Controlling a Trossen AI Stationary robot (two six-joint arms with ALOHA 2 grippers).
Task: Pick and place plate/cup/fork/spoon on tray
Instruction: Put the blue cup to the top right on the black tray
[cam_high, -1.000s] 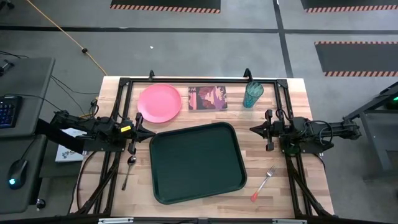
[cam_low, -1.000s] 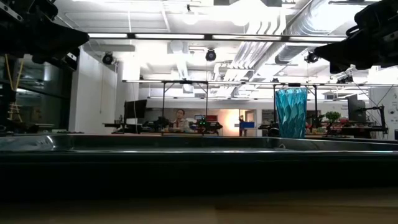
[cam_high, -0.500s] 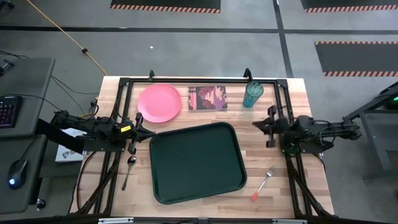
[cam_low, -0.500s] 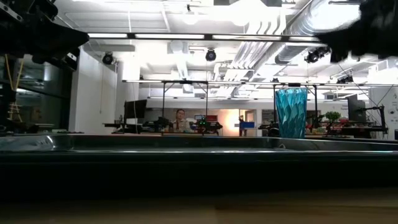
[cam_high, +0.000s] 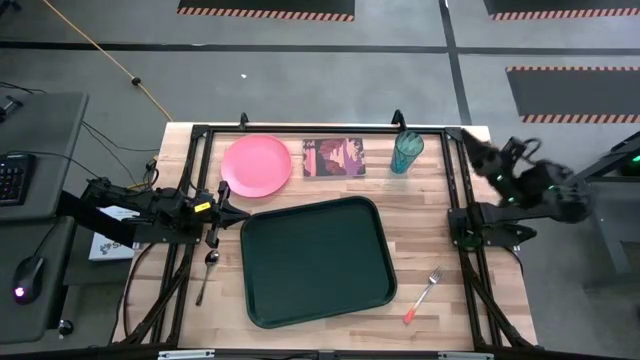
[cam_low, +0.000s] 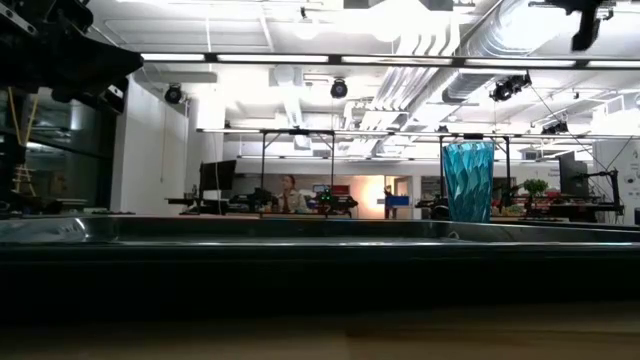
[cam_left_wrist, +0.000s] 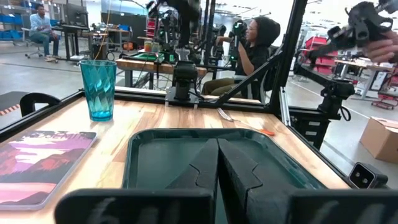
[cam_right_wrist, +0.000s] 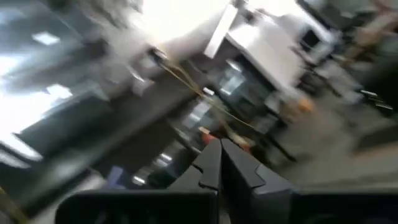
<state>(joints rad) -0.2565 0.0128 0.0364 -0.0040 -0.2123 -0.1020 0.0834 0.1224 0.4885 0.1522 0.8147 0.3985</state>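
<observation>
The right hand (cam_high: 470, 141) is raised near the back right corner of the tabletop (cam_high: 420, 215), well above and to the right of the cup (cam_high: 407, 152). Its own camera shows the two fingers pressed together with nothing between them. The left hand (cam_high: 222, 214) waits at the tray's left edge, fingers likewise closed and empty, well above and behind the spoon (cam_high: 208, 273).

Nothing is on the tray (cam_high: 315, 260) yet. The plate (cam_high: 257, 165) lies behind its left corner, the cup stands at the back right, the fork (cam_high: 424, 294) lies just off the tray's right front corner, and the spoon lies off its left side.

My worry is the cup: it is tall and light, and a closed hand swinging in from the side could knock it over or push it toward the table's back frame. The fingers would need to spread before closing in. A maroon picture card (cam_high: 334, 157) sits between plate and cup, near enough to be nudged. The black frame rails (cam_high: 462, 190) along the right edge crowd that arm's approach
</observation>
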